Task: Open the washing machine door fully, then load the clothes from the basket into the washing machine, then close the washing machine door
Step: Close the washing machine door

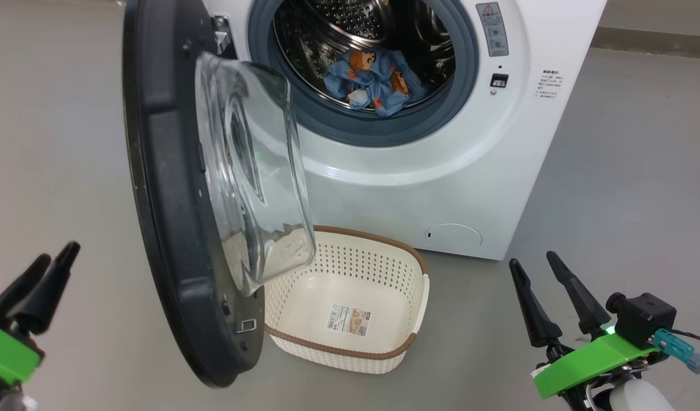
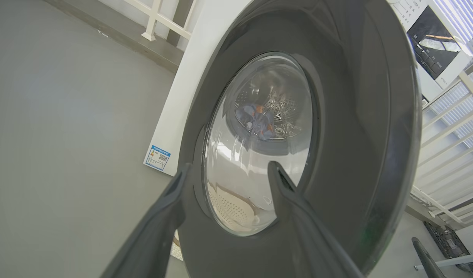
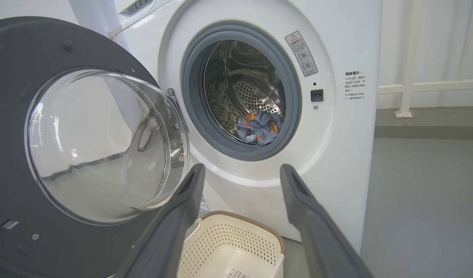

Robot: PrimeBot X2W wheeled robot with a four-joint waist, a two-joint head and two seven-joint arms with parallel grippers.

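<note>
Clothes (image 1: 373, 80) in drum, basket (image 1: 361, 260) empty; washing machine door (image 1: 161, 200) stands open at left, rigid, glossy, probably slick, so push its outer rim; left gripper (image 2: 229, 165), right gripper (image 1: 531, 258) spread, empty.

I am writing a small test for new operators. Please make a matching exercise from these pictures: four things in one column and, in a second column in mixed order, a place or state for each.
Things:
1. door
2. clothes
3. basket
4. right gripper

Places or states:
a. lying inside the drum
b. open, holding nothing
c. standing open, left of the opening
d. on the floor, no clothes in it

Pairs: 1-c; 2-a; 3-d; 4-b
</note>
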